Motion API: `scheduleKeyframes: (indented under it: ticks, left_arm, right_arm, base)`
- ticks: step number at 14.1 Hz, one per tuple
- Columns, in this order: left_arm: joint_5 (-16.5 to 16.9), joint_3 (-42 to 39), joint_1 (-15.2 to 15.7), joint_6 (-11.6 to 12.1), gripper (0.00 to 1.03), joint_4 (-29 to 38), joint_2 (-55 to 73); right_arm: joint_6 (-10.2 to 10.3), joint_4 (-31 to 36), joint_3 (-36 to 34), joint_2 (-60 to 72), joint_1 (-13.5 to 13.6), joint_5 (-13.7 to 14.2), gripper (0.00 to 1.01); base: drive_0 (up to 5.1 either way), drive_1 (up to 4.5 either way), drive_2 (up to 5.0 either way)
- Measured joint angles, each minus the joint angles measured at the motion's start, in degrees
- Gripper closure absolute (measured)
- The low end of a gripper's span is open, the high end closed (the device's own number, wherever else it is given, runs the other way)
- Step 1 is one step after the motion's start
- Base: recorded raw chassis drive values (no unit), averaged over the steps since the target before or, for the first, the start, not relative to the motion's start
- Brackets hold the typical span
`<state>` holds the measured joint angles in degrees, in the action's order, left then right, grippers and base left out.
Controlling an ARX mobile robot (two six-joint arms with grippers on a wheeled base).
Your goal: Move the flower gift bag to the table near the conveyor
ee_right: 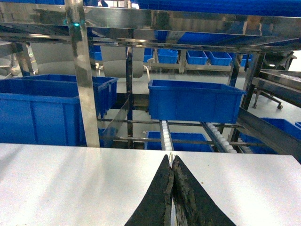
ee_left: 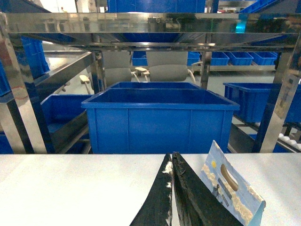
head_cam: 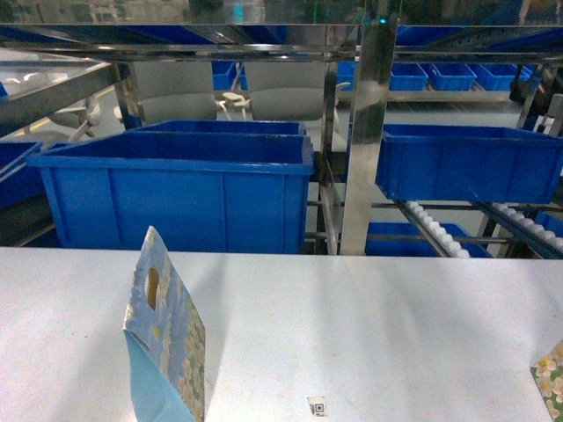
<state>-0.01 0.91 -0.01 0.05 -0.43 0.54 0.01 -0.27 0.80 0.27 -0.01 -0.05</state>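
The flower gift bag (head_cam: 167, 343) stands upright on the pale grey table (head_cam: 369, 308) at the front left, its oval handle hole at the top. In the left wrist view the bag (ee_left: 233, 188) is just right of my left gripper (ee_left: 171, 156), which is shut on nothing and apart from it. My right gripper (ee_right: 170, 158) is also shut and empty, low over the bare table (ee_right: 70, 179). Neither gripper shows in the head view. The conveyor (head_cam: 435, 230) of white rollers slopes down behind the table's far edge at the right, and shows too as roller tracks (ee_right: 164, 136).
A large blue bin (head_cam: 176, 189) sits just behind the table's far edge at the left, another blue bin (head_cam: 471, 163) on the racking at the right. A shiny steel post (head_cam: 369, 132) rises between them. A code sticker (head_cam: 318, 405) and a flowery corner (head_cam: 551, 376) lie near the front.
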Motion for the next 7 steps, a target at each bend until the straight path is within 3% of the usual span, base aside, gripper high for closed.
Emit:
scheduleKeyframes:
  ticks: [3, 4, 7]
  left_arm:
    - [0.0, 0.0, 0.0, 0.0, 1.01, 0.2, 0.0]
    - [0.0, 0.0, 0.0, 0.0, 0.98, 0.2, 0.0]
    - [0.0, 0.0, 0.0, 0.0, 0.56, 0.2, 0.0]
  right_arm:
    - [0.0, 0.0, 0.0, 0.0, 0.0, 0.0, 0.99]
    - [0.0, 0.0, 0.0, 0.0, 0.0, 0.0, 0.93]
    - [0.0, 0.0, 0.0, 0.0, 0.0, 0.0, 0.51]
  base:
    - [0.0, 0.00, 0.0]
    - [0.0, 0.00, 0.0]
    - [0.0, 0.00, 0.0]
